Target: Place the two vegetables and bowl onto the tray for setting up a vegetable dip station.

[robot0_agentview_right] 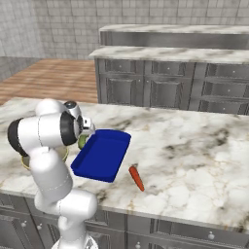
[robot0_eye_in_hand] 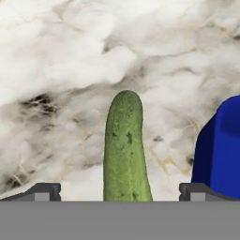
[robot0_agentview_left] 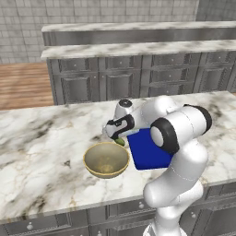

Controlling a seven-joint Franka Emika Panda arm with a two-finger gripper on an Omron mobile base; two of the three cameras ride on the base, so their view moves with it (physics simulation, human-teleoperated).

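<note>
Gripper: I see the gripper [robot0_eye_in_hand: 120, 191] low over the counter [robot0_agentview_left: 41, 143], jaws spread fully wide; the two dark fingertips [robot0_eye_in_hand: 43, 191] stand well apart on either side of the cucumber. Nothing is gripped; no pad touches the vegetable.

Cucumber: the cucumber [robot0_eye_in_hand: 125, 150] lies flat on the marble, lengthwise between the open jaws, its rounded end pointing away from the hand. From the left base view I see a sliver of green [robot0_agentview_left: 120, 142] under the hand, between bowl and tray.

Tray: the blue tray [robot0_agentview_right: 102, 153] rests on the counter just beside the cucumber; its rounded corner enters the right of the hand view [robot0_eye_in_hand: 220, 150]. I see nothing lying in it.

Bowl: the tan bowl [robot0_agentview_left: 106, 160] stands upright on the counter, near the tray's left edge, apart from it, close to the counter's front.

Carrot: the orange carrot [robot0_agentview_right: 136, 178] lies on the counter near the tray's front right corner, outside the rim, not touching it.
</note>
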